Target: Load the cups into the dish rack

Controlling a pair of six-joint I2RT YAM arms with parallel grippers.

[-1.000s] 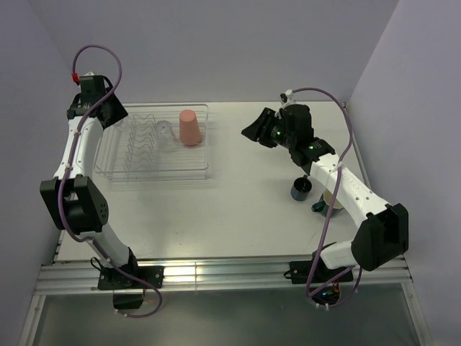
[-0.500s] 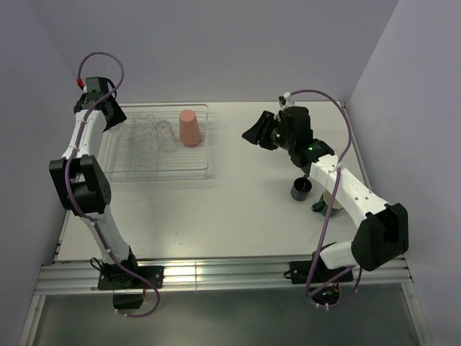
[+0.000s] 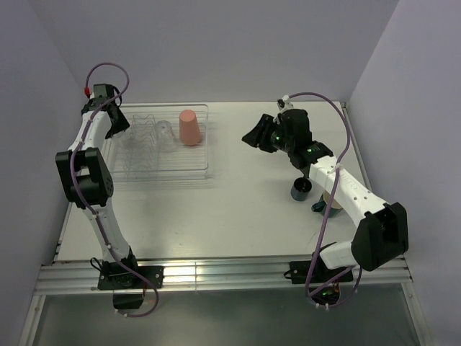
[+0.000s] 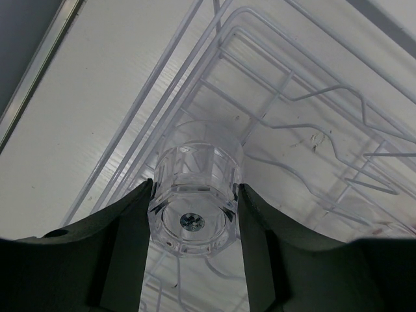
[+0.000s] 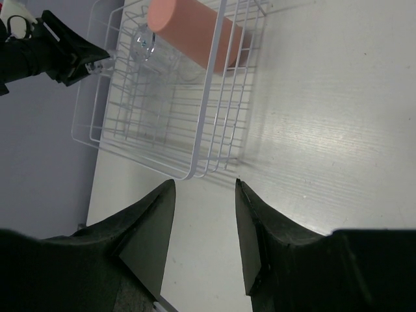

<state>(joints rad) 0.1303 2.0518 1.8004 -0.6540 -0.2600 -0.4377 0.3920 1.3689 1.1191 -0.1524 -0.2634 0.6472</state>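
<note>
My left gripper point(image 4: 195, 188) is shut on a clear glass tumbler point(image 4: 197, 156), base toward the camera, held over the left end of the dish rack point(image 4: 286, 84). In the top view the left gripper point(image 3: 119, 122) hangs above the dish rack point(image 3: 207, 155). A salmon-pink tumbler point(image 3: 189, 127) and another clear glass point(image 3: 164, 133) stand in the rack. My right gripper point(image 3: 252, 135) is open and empty, in the air right of the rack. A navy mug point(image 3: 301, 189) and a teal mug point(image 3: 325, 204), partly hidden by the right arm, sit on the table.
In the right wrist view the open right gripper point(image 5: 205, 186) looks across the table at the rack point(image 5: 201, 123), the pink tumbler point(image 5: 195, 32) and the left gripper point(image 5: 78, 55). Walls close in on the left, back and right.
The left arm has folded upright, and its gripper with the glass has come down over the rack's left end. The right arm has barely moved.
</note>
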